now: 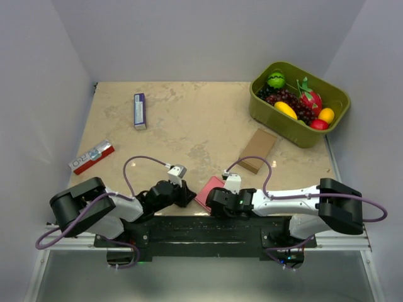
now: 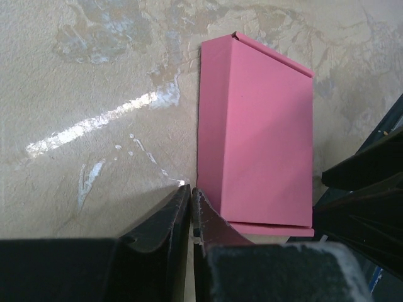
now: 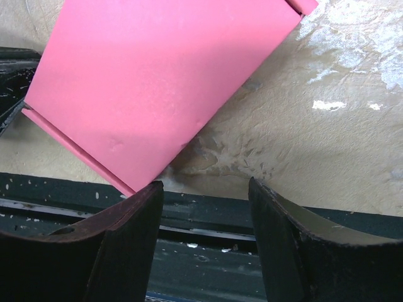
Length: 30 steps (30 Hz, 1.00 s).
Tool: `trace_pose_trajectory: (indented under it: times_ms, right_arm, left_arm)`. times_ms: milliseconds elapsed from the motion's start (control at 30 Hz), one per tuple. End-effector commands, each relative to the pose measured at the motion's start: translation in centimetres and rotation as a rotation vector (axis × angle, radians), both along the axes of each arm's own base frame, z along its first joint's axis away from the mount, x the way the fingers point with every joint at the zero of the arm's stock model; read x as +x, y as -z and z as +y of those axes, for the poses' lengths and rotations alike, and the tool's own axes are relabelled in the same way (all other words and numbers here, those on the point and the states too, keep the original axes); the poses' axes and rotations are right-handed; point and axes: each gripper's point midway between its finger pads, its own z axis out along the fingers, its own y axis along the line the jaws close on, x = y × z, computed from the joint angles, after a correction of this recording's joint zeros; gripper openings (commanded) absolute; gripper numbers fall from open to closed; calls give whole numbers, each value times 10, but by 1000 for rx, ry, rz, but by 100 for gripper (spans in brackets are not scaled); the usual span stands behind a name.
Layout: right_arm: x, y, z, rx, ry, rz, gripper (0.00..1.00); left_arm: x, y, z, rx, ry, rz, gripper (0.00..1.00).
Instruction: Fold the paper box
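The paper box [image 1: 208, 191] is a small pink rectangular packet lying flat on the table near its front edge, between the two arms. In the left wrist view the paper box [image 2: 258, 138] lies just right of my left gripper [image 2: 190, 189], which is shut and empty, its tips on the table beside the box's near left corner. In the right wrist view the paper box [image 3: 151, 82] fills the upper left. My right gripper [image 3: 206, 186] is open and empty; its left finger sits at the box's near corner.
A brown cardboard box [image 1: 257, 150] lies right of centre. A green tub [image 1: 261, 107] of toy fruit stands at the back right. A red-and-white packet [image 1: 92, 156] lies at the left, a purple-white packet [image 1: 140, 111] at the back. The black base rail [image 1: 201, 228] is close by on the near side of the grippers.
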Motion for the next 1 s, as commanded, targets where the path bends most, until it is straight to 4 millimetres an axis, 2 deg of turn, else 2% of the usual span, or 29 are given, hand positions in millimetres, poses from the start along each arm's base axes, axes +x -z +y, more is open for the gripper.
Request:
trace_pose_trajectory:
  times_ms: [0, 100, 167, 200, 267, 333, 367, 400, 467, 500, 533, 633, 667, 733, 767, 833, 867, 933, 967]
  right_arm:
    - [5, 33, -16, -64, 65, -3, 63]
    - [9, 23, -18, -83, 62, -25, 64]
    - [11, 14, -22, -97, 63, -40, 64]
    - [13, 5, -21, -76, 64, -52, 64]
    - [15, -10, -24, -75, 65, -70, 66]
    - [16, -27, -24, -46, 61, -82, 70]
    - [17, -32, -30, -71, 58, -94, 71]
    - [18, -38, -32, -70, 55, -104, 73]
    - [25, -49, -35, -53, 61, -115, 76]
    - [29, -51, -35, -40, 60, -114, 76]
    - [32, -51, -38, -24, 63, -112, 76]
    - [55, -50, -43, 9, 64, -117, 75]
    - [68, -53, -46, 13, 72, -138, 74]
    - [80, -56, -48, 8, 73, -153, 71]
    - [88, -52, -53, -27, 69, -154, 70]
    - [98, -51, -55, -54, 71, -160, 69]
    - [104, -44, -57, -80, 72, -153, 68]
    - [109, -37, -57, -93, 67, -138, 67]
    - [113, -34, -55, -85, 66, -140, 67]
  left_arm:
    - [-78, 14, -16, -34, 255, 214, 13]
    - [-77, 14, -12, -24, 239, 214, 14]
    - [-67, 9, -10, -13, 207, 175, 16]
    - [-66, 16, -2, 37, 195, 189, 20]
    - [-52, 5, 0, 43, 162, 142, 25]
    - [-46, 4, 9, 71, 144, 136, 31]
    - [-36, -4, 12, 53, 115, 117, 33]
    - [-34, -2, 18, 74, 103, 124, 37]
    - [-17, -14, 24, 68, 69, 85, 40]
    - [-13, -14, 27, 85, 59, 84, 44]
    - [-4, -22, 26, 85, 51, 52, 46]
    - [15, -32, 28, 98, 21, 11, 52]
    - [23, -29, 32, 116, -5, 16, 52]
    - [38, -33, 33, 129, -22, -13, 52]
    - [45, -28, 35, 150, -34, -9, 52]
    - [58, -33, 30, 161, -33, -44, 51]
    - [63, -25, 31, 188, -41, -31, 51]
    - [74, -28, 25, 200, -35, -52, 50]
    - [75, -20, 25, 219, -31, -35, 49]
